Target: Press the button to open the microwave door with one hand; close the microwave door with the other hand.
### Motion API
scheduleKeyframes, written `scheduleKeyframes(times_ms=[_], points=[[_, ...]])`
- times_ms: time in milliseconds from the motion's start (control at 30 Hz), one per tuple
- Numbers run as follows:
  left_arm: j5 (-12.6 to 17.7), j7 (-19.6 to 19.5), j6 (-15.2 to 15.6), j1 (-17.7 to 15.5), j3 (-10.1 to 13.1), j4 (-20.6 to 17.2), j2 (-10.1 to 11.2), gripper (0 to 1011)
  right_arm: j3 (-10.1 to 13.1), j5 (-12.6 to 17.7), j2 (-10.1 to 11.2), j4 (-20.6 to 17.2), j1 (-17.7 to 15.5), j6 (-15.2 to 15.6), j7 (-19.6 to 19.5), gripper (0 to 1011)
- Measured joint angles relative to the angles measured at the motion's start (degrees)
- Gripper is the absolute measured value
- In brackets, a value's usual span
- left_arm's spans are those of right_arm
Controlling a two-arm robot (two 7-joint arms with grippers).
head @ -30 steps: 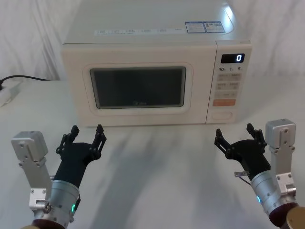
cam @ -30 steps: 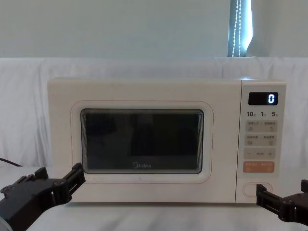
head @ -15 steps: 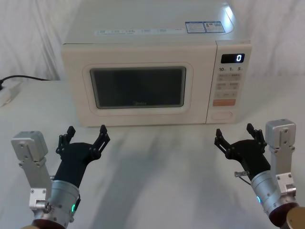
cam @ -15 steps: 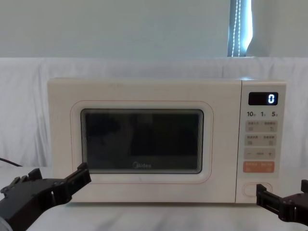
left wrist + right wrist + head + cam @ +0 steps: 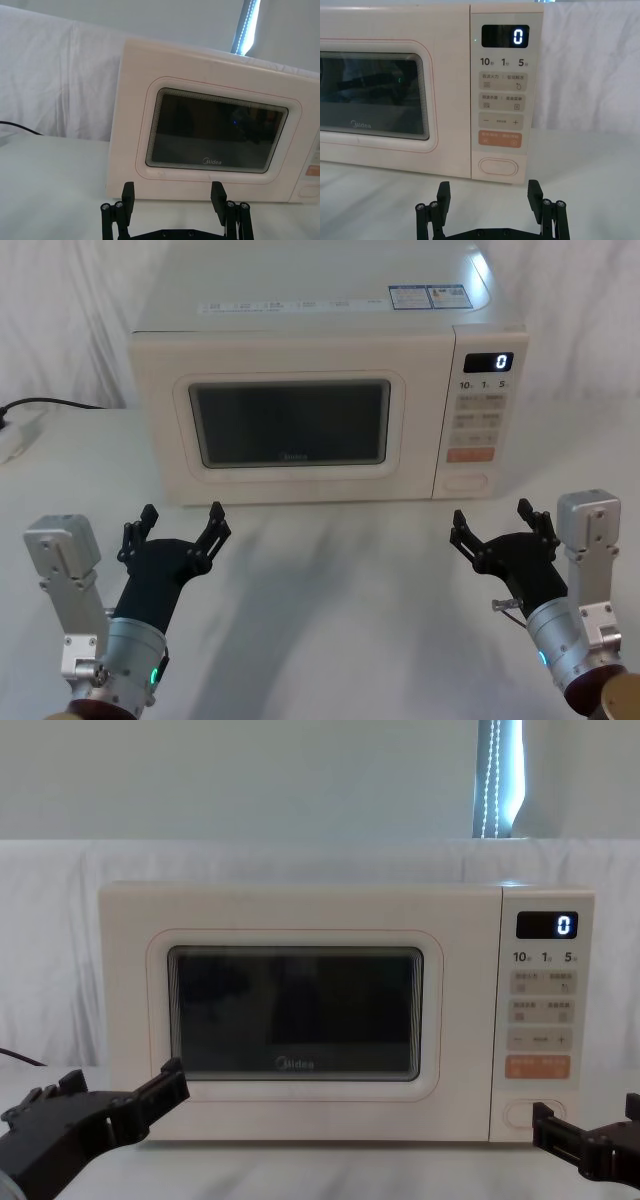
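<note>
Since 1 s ago, left gripper [image 5: 178, 524] spread wider; right gripper [image 5: 492, 522] still open; microwave door [image 5: 290, 422] shut.

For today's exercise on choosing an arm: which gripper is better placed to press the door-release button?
Right. The right gripper, open, sits almost directly before the button at the keypad's foot; the left gripper faces the microwave door.
</note>
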Motion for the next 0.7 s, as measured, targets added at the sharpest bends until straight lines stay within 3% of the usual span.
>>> scheduleKeyframes(times_ms=[700], points=[[0.0,0.0,0.0,0.0,0.0,0.0,0.0,1001,0.0,0.0,0.0,0.0,0.0,0.0,0.0,1002]])
